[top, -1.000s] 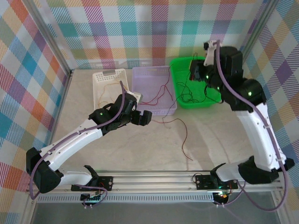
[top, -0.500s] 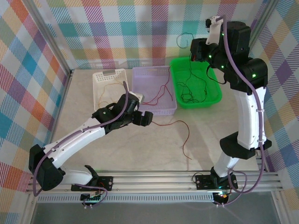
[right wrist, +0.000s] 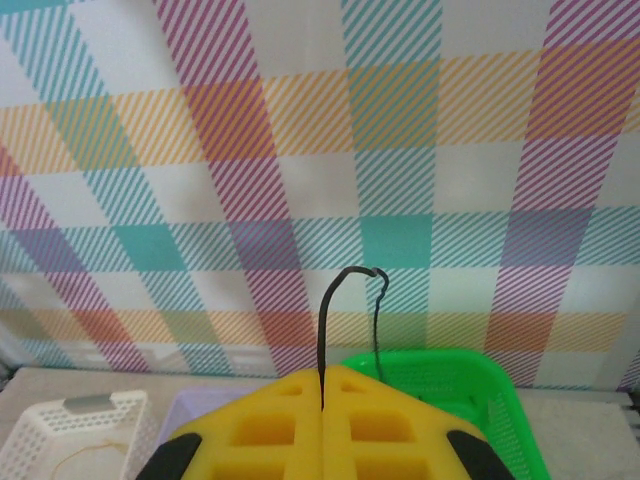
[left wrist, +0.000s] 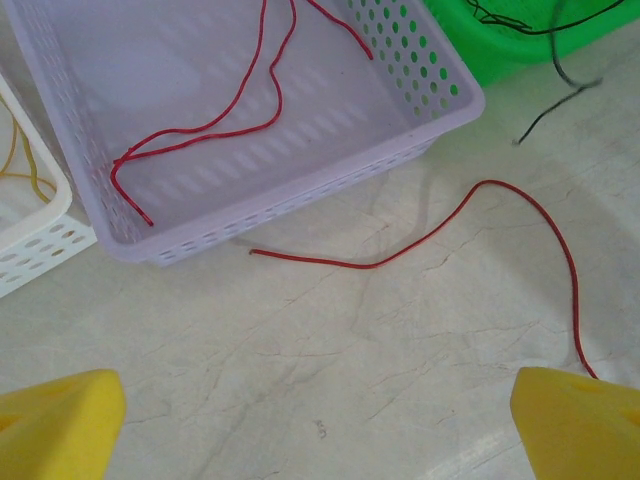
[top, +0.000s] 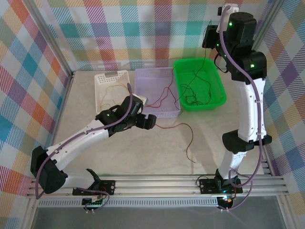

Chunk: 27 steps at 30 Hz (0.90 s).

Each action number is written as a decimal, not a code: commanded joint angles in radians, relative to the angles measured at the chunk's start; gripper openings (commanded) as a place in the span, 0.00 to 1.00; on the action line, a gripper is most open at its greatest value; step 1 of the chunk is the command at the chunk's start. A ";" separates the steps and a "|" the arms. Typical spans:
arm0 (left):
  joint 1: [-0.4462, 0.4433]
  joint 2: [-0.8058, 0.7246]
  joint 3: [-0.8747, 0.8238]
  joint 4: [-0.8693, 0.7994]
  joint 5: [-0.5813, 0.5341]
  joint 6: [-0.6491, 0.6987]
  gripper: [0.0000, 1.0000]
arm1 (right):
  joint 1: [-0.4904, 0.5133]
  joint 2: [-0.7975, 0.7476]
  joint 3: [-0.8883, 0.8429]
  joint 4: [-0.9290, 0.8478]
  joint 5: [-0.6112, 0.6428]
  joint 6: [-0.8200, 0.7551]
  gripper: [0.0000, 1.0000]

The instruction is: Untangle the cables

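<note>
High at the far right, the right gripper (top: 209,38) is clamped tight on a black cable (right wrist: 325,320) that trails down into the green tray (top: 221,90). Nearer and left, the left gripper (left wrist: 320,420) hovers with jaws spread wide and nothing in them, over a red cable (left wrist: 370,266) lying on the table (left wrist: 300,350) just beside the lavender tray (left wrist: 300,215). Another red cable (left wrist: 240,118) lies inside that tray, and a yellow cable (top: 114,89) lies in the white tray (top: 101,83) at far left.

No readable text, labels or numbers anywhere.
</note>
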 commanded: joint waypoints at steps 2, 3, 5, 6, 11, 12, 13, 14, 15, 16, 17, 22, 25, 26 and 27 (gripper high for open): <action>-0.010 0.009 0.012 -0.013 0.007 0.011 0.98 | -0.016 0.040 0.017 0.105 0.061 -0.046 0.00; -0.009 0.012 0.012 -0.011 0.007 0.012 0.98 | -0.020 0.046 0.017 0.118 0.062 -0.046 0.00; -0.010 0.011 0.014 -0.012 0.005 0.013 0.98 | -0.023 0.056 0.026 0.139 0.058 -0.047 0.00; -0.010 0.013 0.014 -0.012 0.004 0.013 0.98 | -0.026 0.060 0.030 0.149 0.057 -0.047 0.00; -0.010 0.028 0.020 -0.016 0.008 0.015 0.98 | -0.046 0.101 0.029 0.161 0.054 -0.056 0.00; -0.010 0.029 0.021 -0.016 0.010 0.015 0.98 | -0.059 0.115 0.024 0.155 0.054 -0.053 0.00; -0.009 0.029 0.021 -0.016 0.012 0.015 0.98 | -0.068 0.128 0.016 0.149 0.057 -0.052 0.00; -0.009 0.032 0.021 -0.017 0.012 0.015 0.98 | -0.074 0.141 0.001 0.143 0.067 -0.056 0.00; -0.009 0.034 0.023 -0.017 0.015 0.015 0.98 | -0.080 0.154 -0.017 0.134 0.076 -0.058 0.00; -0.010 0.035 0.024 -0.018 0.016 0.015 0.98 | -0.084 0.163 -0.041 0.128 0.078 -0.057 0.00; -0.010 0.037 0.026 -0.018 0.018 0.015 0.98 | -0.085 0.172 -0.070 0.126 0.087 -0.059 0.00; -0.009 0.039 0.026 -0.019 0.019 0.015 0.98 | -0.098 0.159 -0.310 0.170 0.090 -0.019 0.00; -0.010 0.037 0.026 -0.019 0.019 0.017 0.98 | -0.108 0.111 -0.503 0.254 0.071 0.020 0.00; -0.009 0.038 0.026 -0.019 0.021 0.017 0.98 | -0.109 0.099 -0.558 0.275 0.067 0.033 0.00; -0.009 0.037 0.026 -0.019 0.022 0.017 0.98 | -0.111 0.092 -0.606 0.289 0.053 0.047 0.00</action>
